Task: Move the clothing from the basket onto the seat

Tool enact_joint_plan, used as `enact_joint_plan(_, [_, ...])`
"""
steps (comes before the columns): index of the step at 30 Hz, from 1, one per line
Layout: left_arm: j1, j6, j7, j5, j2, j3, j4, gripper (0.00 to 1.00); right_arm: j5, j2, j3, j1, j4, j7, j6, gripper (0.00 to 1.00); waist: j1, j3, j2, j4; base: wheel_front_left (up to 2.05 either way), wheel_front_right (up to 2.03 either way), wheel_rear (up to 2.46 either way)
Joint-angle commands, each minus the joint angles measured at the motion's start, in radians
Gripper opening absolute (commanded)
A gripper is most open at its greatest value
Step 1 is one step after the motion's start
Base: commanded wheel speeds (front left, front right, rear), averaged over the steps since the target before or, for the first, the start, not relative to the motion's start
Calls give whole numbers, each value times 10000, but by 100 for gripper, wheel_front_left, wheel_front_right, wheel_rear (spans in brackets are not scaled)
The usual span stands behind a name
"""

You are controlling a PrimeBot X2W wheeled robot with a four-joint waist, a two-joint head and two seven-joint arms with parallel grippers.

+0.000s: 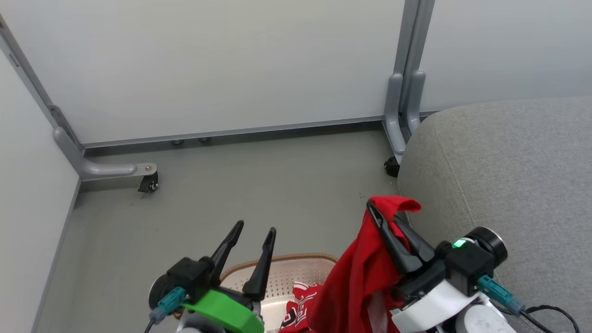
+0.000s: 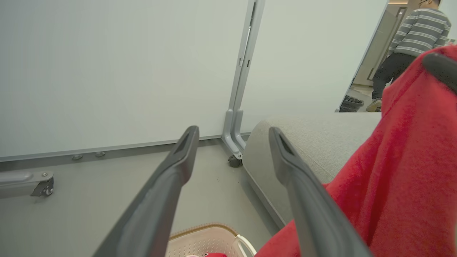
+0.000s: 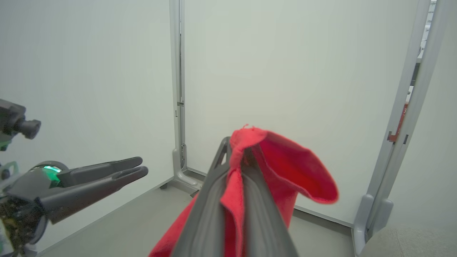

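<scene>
Grey floor (image 1: 277, 185), white panels (image 1: 231, 60), grey seat (image 1: 508, 175)

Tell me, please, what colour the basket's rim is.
The rim is brown, on a cream-white basket; the head view shows it best.

The head camera looks steeply down at the floor (image 1: 277, 185), basket (image 1: 286, 273) and seat (image 1: 508, 175); both wrist cameras (low, close) face the same partition (image 2: 107, 71).

Red clothing (image 1: 356, 282) with white lettering, cream perforated basket (image 1: 282, 273) with brown rim, grey seat (image 1: 508, 175).
</scene>
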Motion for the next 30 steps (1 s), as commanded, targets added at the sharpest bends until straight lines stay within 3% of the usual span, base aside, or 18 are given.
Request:
enact_joint_plan(1, [346,-38,-4,178,6,299,132,100,-88,13,-217,182,-134,-28,1,0,0,11,0,87,0,0,0])
enact_joint_plan(12, [1648,-37,-6,1371,-412,1981,644,100,-320,103,-1447,760,-794,-29,1,0,0,5,0,478,0,0,0])
enact_joint_plan(30, [2197,-38,-6,1418,-570,2553,1301,100,-349,185,-2000,1122,-781,-28,1,0,0,-72,0,500,0,0,0])
